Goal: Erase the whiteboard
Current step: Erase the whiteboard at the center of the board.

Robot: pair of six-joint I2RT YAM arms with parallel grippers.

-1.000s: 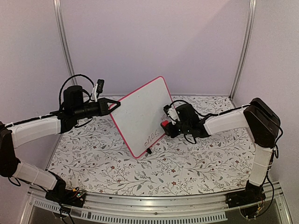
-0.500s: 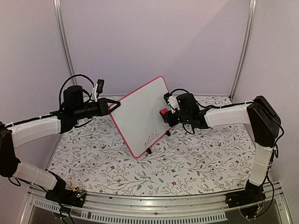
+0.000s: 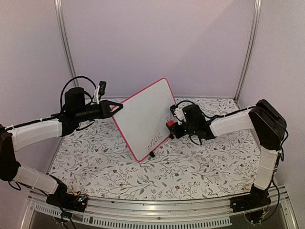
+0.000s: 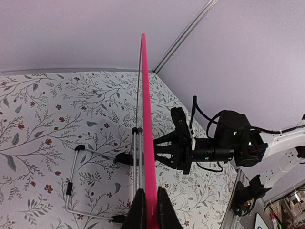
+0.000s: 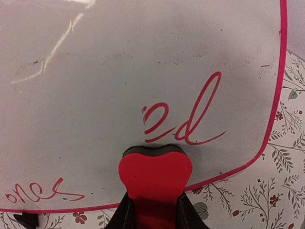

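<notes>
Whiteboard (image 3: 143, 117) stands on edge over the middle of the flowered worktop (image 3: 200, 167). We see it tilted, its long axis running from the near left up to the far right in the top view. Its written face is turned toward the right arm. From the left wrist we see it edge-on as a thin pink line (image 4: 145, 119).

The left tool (image 3: 116, 109) is clamped tight on the pink frame at the board's left short edge, one finger on each side (image 4: 147, 210). The right tool (image 3: 172, 125) is closed on a red eraser (image 3: 168, 124), and in its own view the eraser (image 5: 155, 174) meets the face low down, near the bottom frame.

A wire stand (image 4: 95, 176) sits behind the board. A small black foot (image 3: 151, 154) shows at the lowest corner; we cannot tell whether it touches the worktop.

Writing remains: "ed" (image 5: 183, 121) just above the eraser and "ones" (image 5: 43, 192) along the bottom edge.
</notes>
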